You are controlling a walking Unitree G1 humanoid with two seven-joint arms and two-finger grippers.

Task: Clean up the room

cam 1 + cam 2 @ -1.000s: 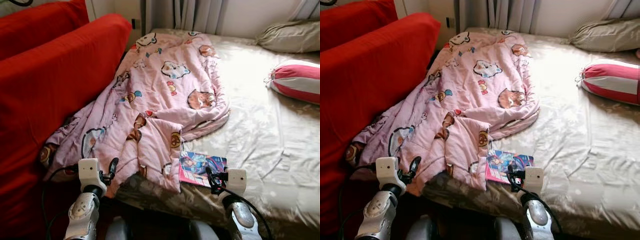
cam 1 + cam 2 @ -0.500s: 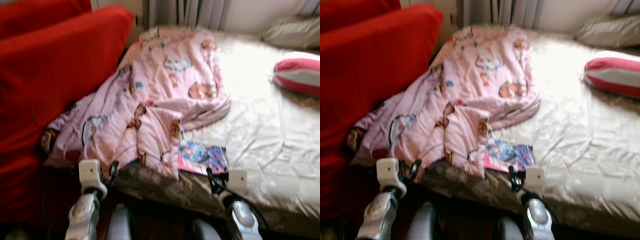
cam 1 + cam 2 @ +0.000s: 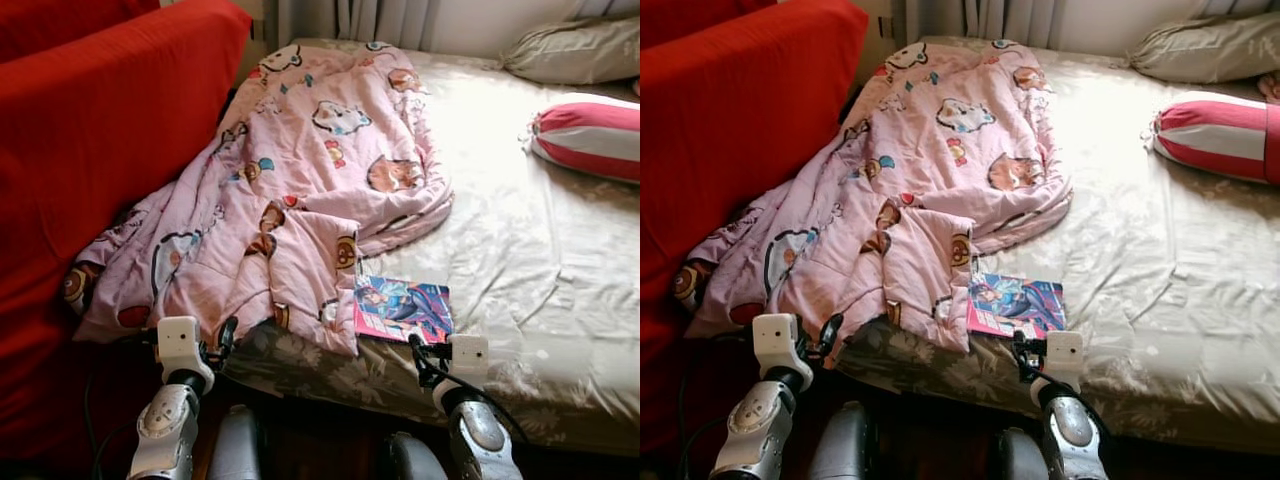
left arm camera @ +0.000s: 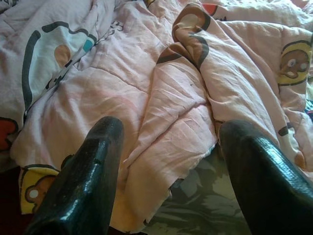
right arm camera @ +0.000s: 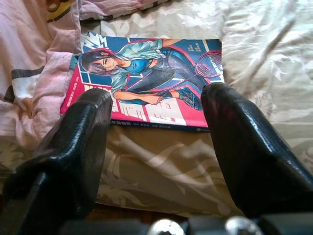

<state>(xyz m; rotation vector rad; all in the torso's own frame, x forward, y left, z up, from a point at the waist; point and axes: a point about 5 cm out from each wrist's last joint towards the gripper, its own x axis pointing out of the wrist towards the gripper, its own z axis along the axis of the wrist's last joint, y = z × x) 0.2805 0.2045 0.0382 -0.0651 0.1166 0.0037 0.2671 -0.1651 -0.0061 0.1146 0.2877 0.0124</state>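
A pink cartoon-print quilt [image 3: 300, 190] lies crumpled across the left half of the bed [image 3: 540, 250], one corner hanging over the front edge. A colourful comic book [image 3: 402, 310] lies flat on the sheet near the front edge, its left side tucked under the quilt. My right gripper [image 3: 422, 362] hovers open just short of the book, which fills the space ahead of its fingers [image 5: 247, 147] in the right wrist view. My left gripper [image 3: 222, 340] is open at the quilt's hanging corner [image 4: 161, 166], holding nothing.
A red sofa [image 3: 90, 150] stands tight against the bed's left side. A red-and-white striped bolster [image 3: 590, 140] and a beige pillow [image 3: 570, 50] lie at the far right. Curtains [image 3: 380, 18] hang behind the bed.
The camera has shifted, so the bed sits slightly higher and closer in view. Both grippers have moved lower, still open in front of the bed edge.
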